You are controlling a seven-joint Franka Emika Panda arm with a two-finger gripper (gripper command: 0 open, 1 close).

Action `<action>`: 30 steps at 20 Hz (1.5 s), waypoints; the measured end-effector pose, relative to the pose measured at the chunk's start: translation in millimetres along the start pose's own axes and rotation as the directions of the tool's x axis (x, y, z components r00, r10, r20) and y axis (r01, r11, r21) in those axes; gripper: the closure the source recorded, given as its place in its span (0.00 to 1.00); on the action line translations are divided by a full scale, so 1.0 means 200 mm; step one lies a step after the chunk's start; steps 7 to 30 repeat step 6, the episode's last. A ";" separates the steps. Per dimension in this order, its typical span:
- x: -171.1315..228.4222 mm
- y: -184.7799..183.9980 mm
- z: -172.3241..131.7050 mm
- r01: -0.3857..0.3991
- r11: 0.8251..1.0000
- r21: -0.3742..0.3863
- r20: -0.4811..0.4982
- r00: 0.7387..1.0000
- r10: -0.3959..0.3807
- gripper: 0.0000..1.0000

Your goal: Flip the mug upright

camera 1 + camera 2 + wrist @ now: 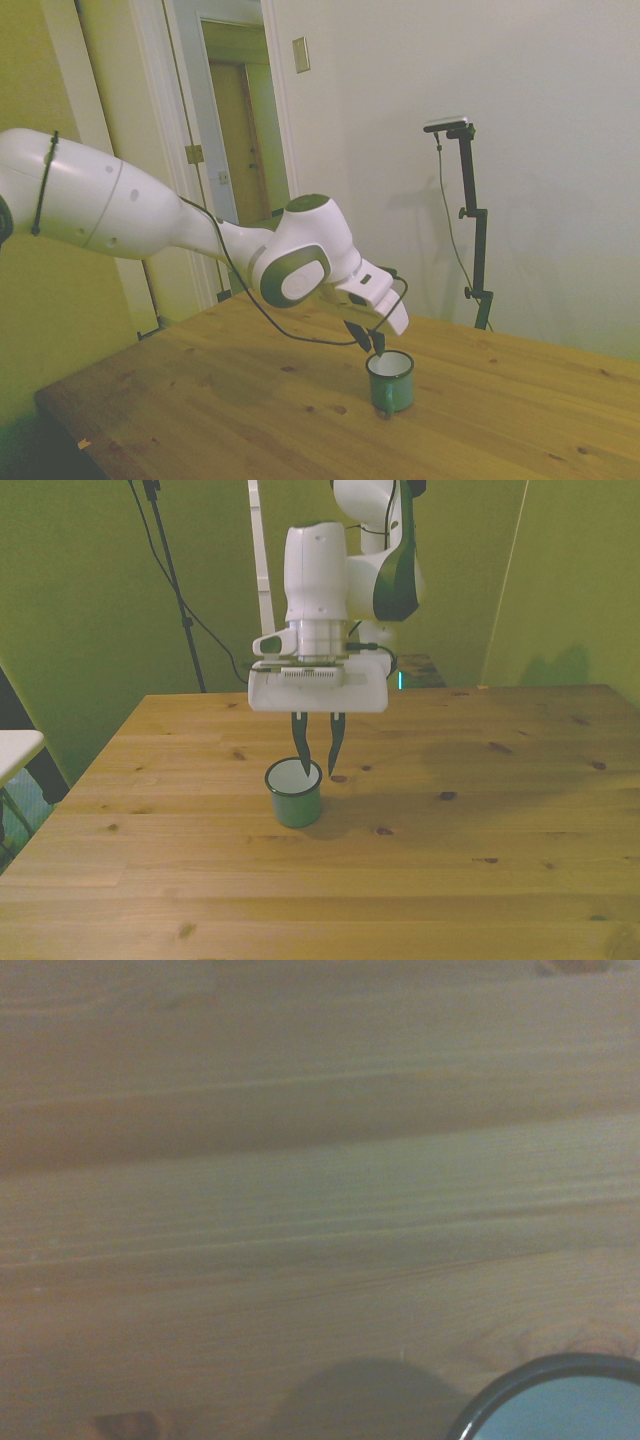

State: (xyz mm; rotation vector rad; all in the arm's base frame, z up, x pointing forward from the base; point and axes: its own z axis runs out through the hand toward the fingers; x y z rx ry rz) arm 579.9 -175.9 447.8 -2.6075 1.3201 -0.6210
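The small green mug (391, 386) (293, 802) stands upright on the wooden table (450, 870), its white inside facing up. My gripper (371, 349) (318, 771) hangs right over its rim on the front view's right side. The two dark fingers are a little apart. In the front view one fingertip (305, 770) dips over the mug's mouth and the other (331, 772) sits just outside the wall. I cannot tell whether either touches the rim. The wrist view catches only an arc of the mug's dark rim (520, 1378) and wood grain.
The tabletop (200, 400) spreads wide around the mug with nothing else on it. A white surface edge (15, 748) shows off the table at the front view's left. Walls and a doorway (235, 120) lie behind.
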 end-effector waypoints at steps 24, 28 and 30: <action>-0.23 0.09 -0.46 0.027 0.995 0.097 -0.032 0.999 -0.024 0.00; -0.23 0.09 -0.46 0.027 0.995 0.097 -0.032 0.999 -0.024 0.00; -0.23 0.09 -0.46 0.027 0.995 0.097 -0.032 0.999 -0.024 0.00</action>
